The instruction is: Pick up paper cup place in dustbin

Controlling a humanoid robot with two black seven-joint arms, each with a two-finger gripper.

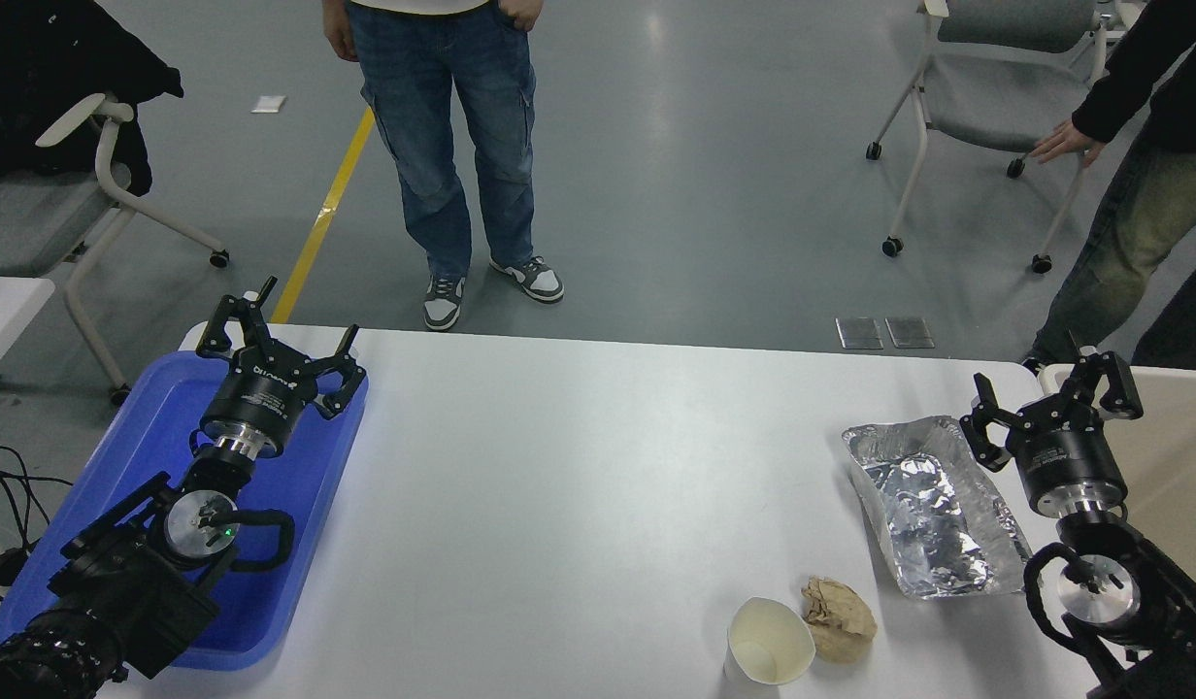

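The white paper cup [768, 643] stands upright near the table's front edge, cream inside showing. The beige dustbin [1166, 456] sits at the far right, mostly hidden behind my right arm. My right gripper [1049, 393] is open and holds nothing. It hovers by the dustbin's near rim, well behind and to the right of the cup. My left gripper [273, 342] is open and parked over the blue tray [132, 466] at the lower left.
A crumpled brown paper ball [839, 619] lies just right of the cup. A crinkled silver foil tray [933, 505] lies between the cup and my right gripper. One person [443, 146] stands beyond the table's far edge, another person [1132, 175] at the upper right beside a chair [1006, 87].
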